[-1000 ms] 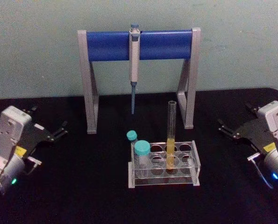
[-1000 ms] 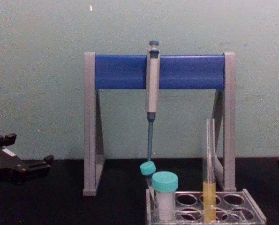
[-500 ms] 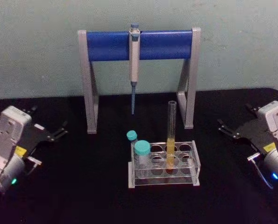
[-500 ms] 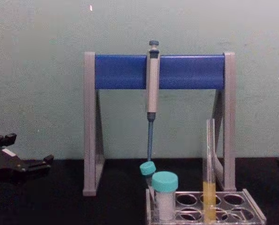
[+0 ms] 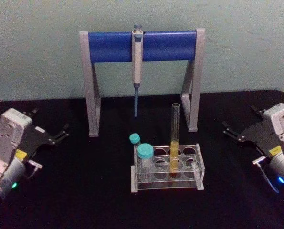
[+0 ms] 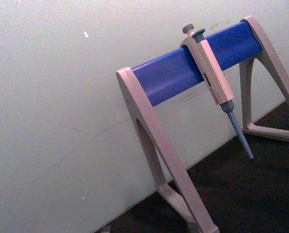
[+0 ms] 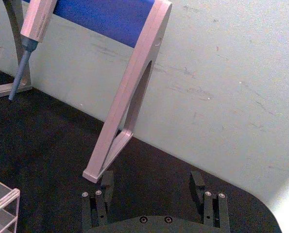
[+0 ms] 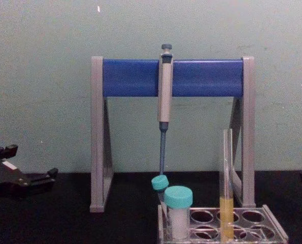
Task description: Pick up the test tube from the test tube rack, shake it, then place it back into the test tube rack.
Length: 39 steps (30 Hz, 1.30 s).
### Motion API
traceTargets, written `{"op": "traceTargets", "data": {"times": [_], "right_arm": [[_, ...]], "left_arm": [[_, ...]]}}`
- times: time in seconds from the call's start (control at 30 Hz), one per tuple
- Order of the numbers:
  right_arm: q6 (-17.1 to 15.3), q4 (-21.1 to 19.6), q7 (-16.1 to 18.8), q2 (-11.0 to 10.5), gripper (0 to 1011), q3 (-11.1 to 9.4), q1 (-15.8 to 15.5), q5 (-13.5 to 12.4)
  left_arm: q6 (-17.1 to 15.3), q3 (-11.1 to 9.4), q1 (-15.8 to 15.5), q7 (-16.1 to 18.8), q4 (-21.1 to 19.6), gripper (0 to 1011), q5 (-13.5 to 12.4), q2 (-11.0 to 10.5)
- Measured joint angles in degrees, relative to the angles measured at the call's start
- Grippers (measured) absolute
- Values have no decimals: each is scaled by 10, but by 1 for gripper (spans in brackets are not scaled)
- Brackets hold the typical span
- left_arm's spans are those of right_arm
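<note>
The test tube stands in a middle hole of the test tube rack. The hole keeps its long axis vertical, mouth up and round bottom down, so the yellow-orange liquid pools low. Its bare upper glass rises free above the plate, probably the handiest place to grasp. The rack sits mid-worktop. The left gripper and right gripper rest well apart on either side, jaws apart and empty.
</note>
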<state>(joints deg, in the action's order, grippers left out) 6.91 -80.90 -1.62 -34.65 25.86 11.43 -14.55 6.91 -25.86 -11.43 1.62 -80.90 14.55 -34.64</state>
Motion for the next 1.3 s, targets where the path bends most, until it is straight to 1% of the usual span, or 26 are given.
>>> {"op": "traceTargets", "data": {"times": [0.23, 0.3, 0.73, 0.83, 0.97, 1.1, 1.17, 1.3], "right_arm": [[-5, -6, 12, 4, 1000, -10, -5, -1], [-10, -11, 19, 6, 1000, -16, -10, -7], [-27, -36, 43, 17, 1000, -40, -31, -29], [-32, -44, 51, 22, 1000, -47, -38, -40], [-40, -61, 67, 30, 1000, -59, -50, -62], [-47, -76, 81, 35, 1000, -64, -59, -79], [-57, -91, 95, 39, 1000, -68, -67, -94], [-70, -108, 116, 41, 1000, -71, -75, -110]], "left_arm": [[0, 0, 0, 0, 0, 1010, 0, 0], [0, 0, 0, 0, 0, 1010, 0, 0], [0, 0, 0, 0, 0, 1010, 0, 0], [0, 0, 0, 0, 0, 1010, 0, 0], [0, 0, 0, 0, 0, 1010, 0, 0], [0, 0, 0, 0, 0, 1010, 0, 0], [0, 0, 0, 0, 0, 1010, 0, 0], [0, 0, 0, 0, 0, 1010, 0, 0]]}}
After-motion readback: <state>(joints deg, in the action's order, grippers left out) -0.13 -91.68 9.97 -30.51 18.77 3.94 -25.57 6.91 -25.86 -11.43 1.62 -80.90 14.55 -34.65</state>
